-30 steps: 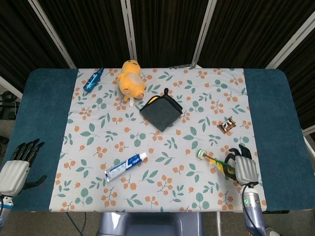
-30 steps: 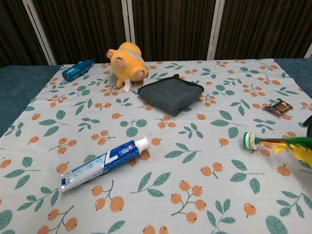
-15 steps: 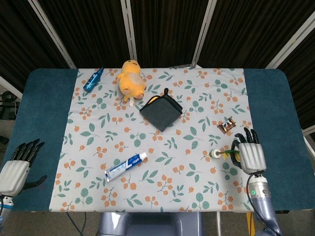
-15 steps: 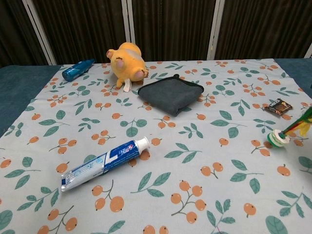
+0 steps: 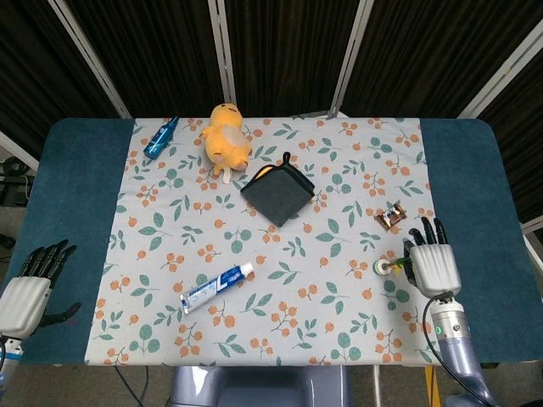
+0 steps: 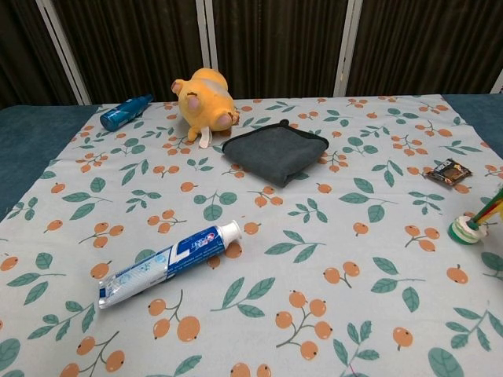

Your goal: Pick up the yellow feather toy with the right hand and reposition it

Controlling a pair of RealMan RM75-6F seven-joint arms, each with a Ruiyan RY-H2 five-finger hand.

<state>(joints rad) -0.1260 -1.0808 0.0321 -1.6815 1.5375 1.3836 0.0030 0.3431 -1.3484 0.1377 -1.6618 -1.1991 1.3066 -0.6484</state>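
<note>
Your right hand (image 5: pixel 433 266) gripped the one yellow feather toy (image 6: pixel 470 227) at the cloth's right edge; your left hand (image 5: pixel 25 292) rested spread and empty. One toothpaste tube (image 5: pixel 216 287) lay mid-cloth.

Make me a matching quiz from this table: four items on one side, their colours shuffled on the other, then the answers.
Items:
1. plush toy
2. folded cloth
3. bottle
4. toothpaste tube

Colours:
A. blue
B. white and blue
C. dark grey
D. orange-yellow

Pairs: 1-D, 2-C, 3-A, 4-B
</note>
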